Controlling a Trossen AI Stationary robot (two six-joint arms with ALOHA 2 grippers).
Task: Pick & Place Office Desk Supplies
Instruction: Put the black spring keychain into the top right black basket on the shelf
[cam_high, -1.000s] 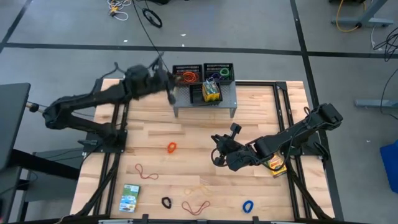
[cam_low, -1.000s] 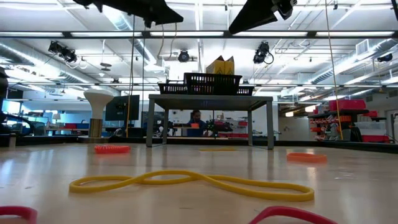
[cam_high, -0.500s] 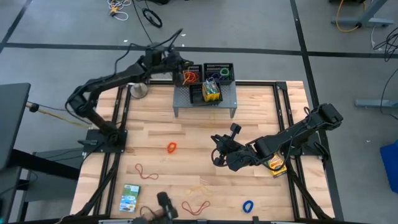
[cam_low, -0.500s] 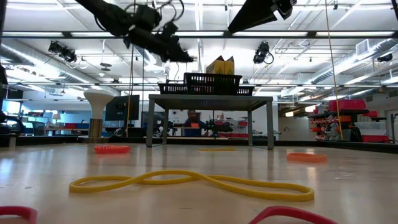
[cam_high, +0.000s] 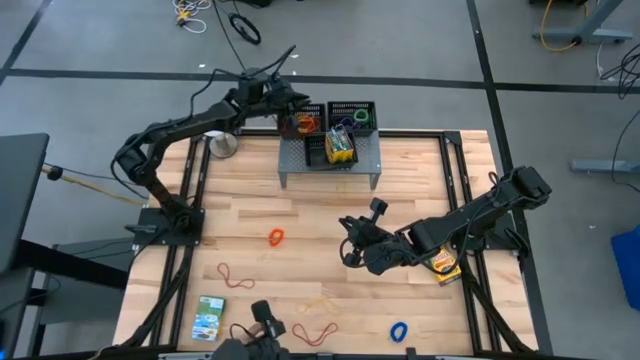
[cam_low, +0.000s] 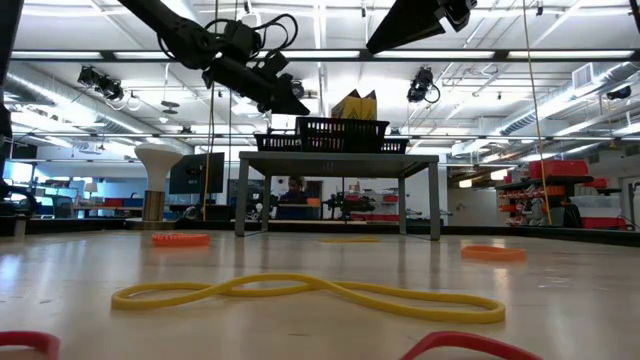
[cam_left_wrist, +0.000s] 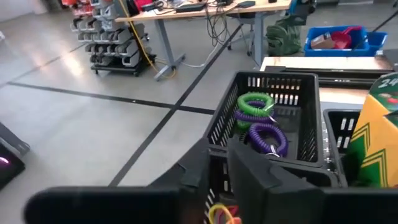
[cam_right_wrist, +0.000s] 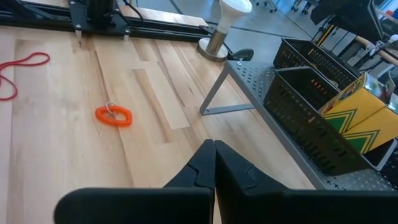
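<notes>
The left gripper (cam_high: 296, 103) hangs over the black mesh tray (cam_high: 301, 121) at the left end of the grey shelf (cam_high: 329, 160), which stands against the worktop's far edge; whether its fingers are parted or closed cannot be made out from here, and nothing visible hangs from them. Orange and red bands (cam_high: 304, 125) lie heaped in that tray, green and purple coils (cam_left_wrist: 256, 118) in its neighbour (cam_high: 351, 115), and a yellow-green card box (cam_high: 341, 147) stands just in front of the two trays.

The right gripper (cam_high: 350, 250), fingers pressed together on nothing, waits well above the middle of the worktop (cam_high: 420, 170).

Still loose on the wood: an orange coil (cam_high: 276, 237) left of centre, a red loop (cam_high: 236, 276) toward the left edge, a yellow band (cam_low: 300, 291) and a second red loop (cam_high: 314, 332) near the front edge, a blue coil (cam_high: 399, 330) toward the front right, and a green-white box (cam_high: 210, 318) at the front left corner.

The bands look nearly weightless, limp and stretchy, likely best pinched across a single strand where it lifts off the wood. The yellow band's long axis runs along the front edge; the left red loop lies slantwise to the edges.
</notes>
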